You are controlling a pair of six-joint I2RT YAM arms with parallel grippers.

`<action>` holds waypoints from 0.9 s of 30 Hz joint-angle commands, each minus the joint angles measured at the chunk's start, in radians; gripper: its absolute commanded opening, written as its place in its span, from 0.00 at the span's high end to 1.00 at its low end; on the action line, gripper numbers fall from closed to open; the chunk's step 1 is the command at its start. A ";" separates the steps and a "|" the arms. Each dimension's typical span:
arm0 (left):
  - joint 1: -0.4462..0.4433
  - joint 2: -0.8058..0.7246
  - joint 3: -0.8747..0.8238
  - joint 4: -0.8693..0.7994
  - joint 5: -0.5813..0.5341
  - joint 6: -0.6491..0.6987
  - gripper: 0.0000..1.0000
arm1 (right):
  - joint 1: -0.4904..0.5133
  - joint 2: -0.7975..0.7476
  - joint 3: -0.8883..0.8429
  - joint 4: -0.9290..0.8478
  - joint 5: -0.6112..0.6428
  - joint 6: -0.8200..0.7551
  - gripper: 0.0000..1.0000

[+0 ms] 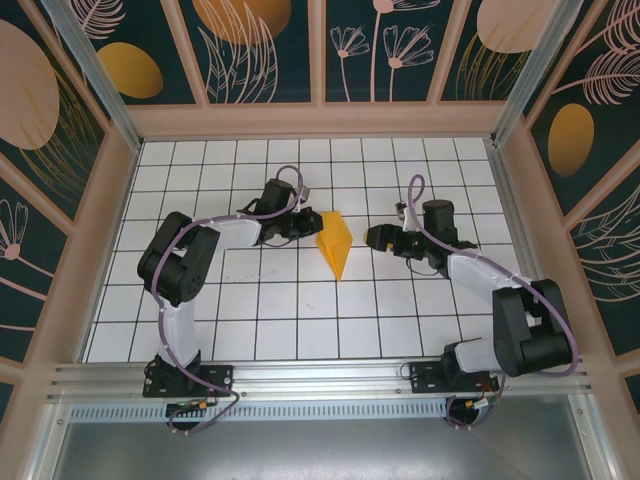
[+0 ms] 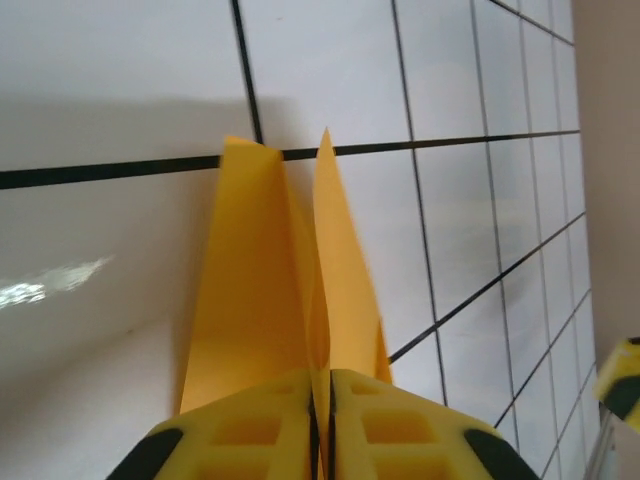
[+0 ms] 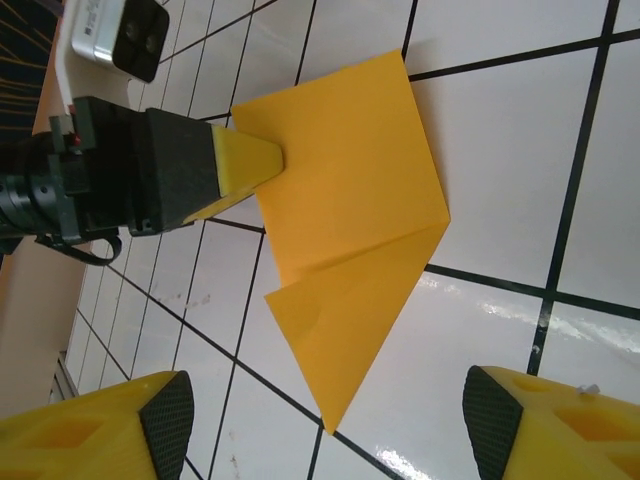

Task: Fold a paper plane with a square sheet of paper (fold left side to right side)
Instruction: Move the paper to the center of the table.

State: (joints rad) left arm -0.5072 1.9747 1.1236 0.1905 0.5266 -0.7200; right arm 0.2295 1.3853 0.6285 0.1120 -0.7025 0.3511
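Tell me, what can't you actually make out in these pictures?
- Left wrist view: the paper's near edge, hidden between the shut left tool's fingers.
- Left wrist view: a blurred yellow-black shape, cut off by the right edge.
- Right wrist view: the right tool's open fingers, cut off by the bottom edge.
- Top view: the paper's creases, too small.

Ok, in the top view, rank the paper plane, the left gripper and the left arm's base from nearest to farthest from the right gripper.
From the right gripper:
1. paper plane, just to its left, mid-grid.
2. left gripper, beyond the plane, pinching its left edge.
3. left arm's base, at the near-left corner.
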 commanded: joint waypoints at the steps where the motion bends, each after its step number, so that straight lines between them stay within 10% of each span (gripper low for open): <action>1: -0.005 -0.040 -0.026 0.047 0.071 0.063 0.91 | -0.007 0.059 0.035 0.081 -0.069 -0.083 0.26; 19: -0.004 -0.145 -0.187 0.249 0.312 0.089 0.96 | 0.007 0.467 0.285 0.166 -0.367 -0.223 0.27; 27: 0.006 -0.105 -0.196 0.299 0.326 0.054 0.97 | 0.010 0.494 0.261 0.181 -0.405 -0.215 0.54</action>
State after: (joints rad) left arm -0.5068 1.8481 0.9386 0.4316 0.8196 -0.6548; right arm 0.2337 1.8687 0.8875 0.2520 -1.0523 0.1574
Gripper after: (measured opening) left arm 0.069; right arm 0.480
